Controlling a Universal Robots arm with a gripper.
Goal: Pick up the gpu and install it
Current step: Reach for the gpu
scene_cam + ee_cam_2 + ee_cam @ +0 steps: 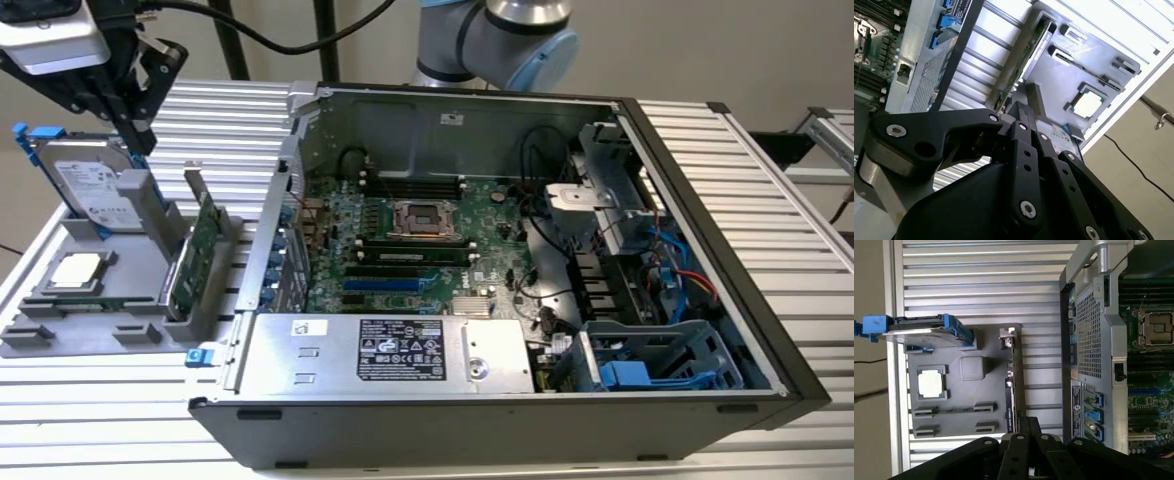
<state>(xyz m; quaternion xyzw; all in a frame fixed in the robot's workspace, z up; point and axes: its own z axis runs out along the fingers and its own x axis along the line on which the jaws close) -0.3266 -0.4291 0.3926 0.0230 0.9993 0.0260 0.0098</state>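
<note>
Work surface: a silver table of ribbed aluminium slats, with a plain beige wall behind it. A black cable hangs across the far left of the exterior view.

Centre of table: an open computer case lying on its side, with the green motherboard exposed and a silver power supply along its near edge. The arm's grey and blue joint rises behind the case's far wall.

At the exterior view's left, just beside the case, is a grey holder tray. It carries a hard drive with blue rails, standing at the far end, and a processor chip lying flat.

The gpu stands on edge in a slot on the side of the tray nearest the case — not installed. In the first wrist view it appears edge-on as a thin green strip.

The gripper hangs above the tray's side nearest the case, high over the card. In the first wrist view its fingertips are drawn together — nothing is held between them.
</note>
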